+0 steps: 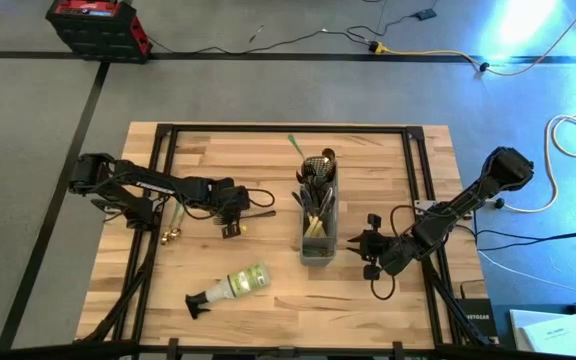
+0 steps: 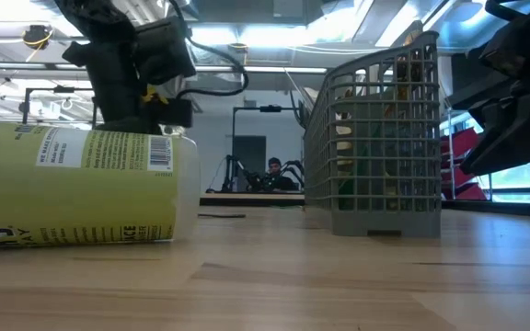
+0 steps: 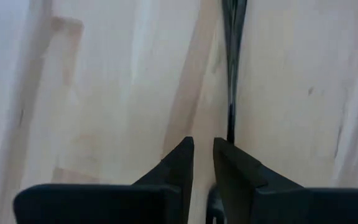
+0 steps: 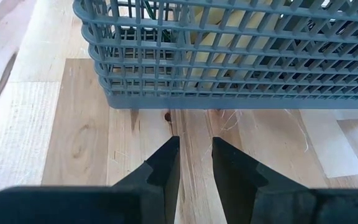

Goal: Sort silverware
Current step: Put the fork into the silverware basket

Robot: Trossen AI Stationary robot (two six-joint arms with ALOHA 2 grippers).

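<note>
My left gripper sits low over the table, left of centre. Fingers nearly closed, thin gap, nothing between them. A dark utensil lies on the wood just ahead of the tips, slightly off to one side. Can't tell fork, spoon or knife.

Bottle lies on its side near the front edge, black nozzle pointing left. Bare wood between it and my left gripper.

Caddy stands mid-table, long axis front to back. The silverware is in it: dark spoon heads bunched at the far end, cream handles nearer the middle, one green handle sticking out past the far rim.

My right gripper is just right of the caddy's near end, pointing at its wall. Fingers a narrow gap apart, empty. Open wood in front of it toward the near edge.
</note>
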